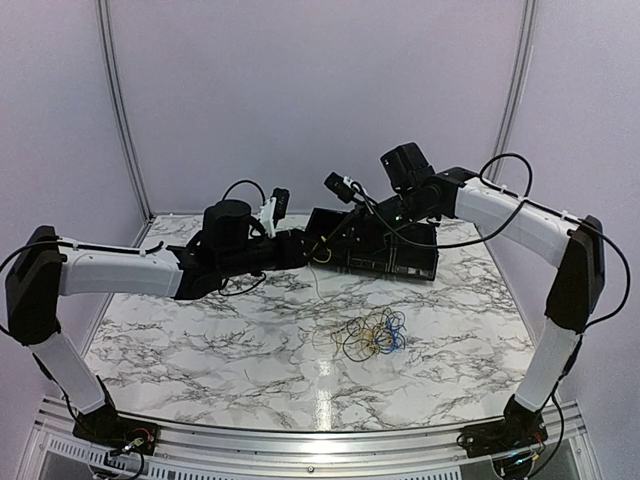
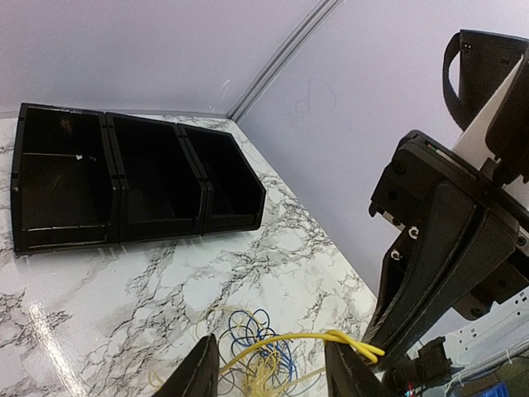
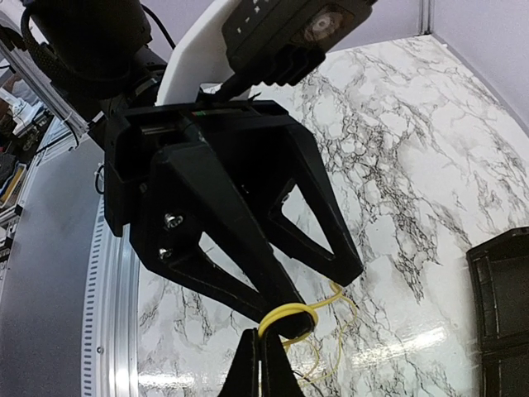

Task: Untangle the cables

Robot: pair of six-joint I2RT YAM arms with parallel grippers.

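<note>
Holding one yellow cable [image 3: 285,313] up off the marble worktop [image 1: 200,340], we have our right end effector [image 3: 263,343] pinched shut on its bend, likely to draw it free of the tangle [image 1: 372,335] of yellow, blue and black cables lying below. Our left end effector [image 2: 273,346] stands partly open around the same strand, gripping nothing, seemingly poised to take a second hold.

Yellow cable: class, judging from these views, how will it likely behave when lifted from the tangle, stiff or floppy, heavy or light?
Probably floppy: the yellow cable bends and sags away from the right end effector pinching it. Likely light, since the strand looks thin. It may drag the blue cable along, because their loops overlap in the tangle.
</note>
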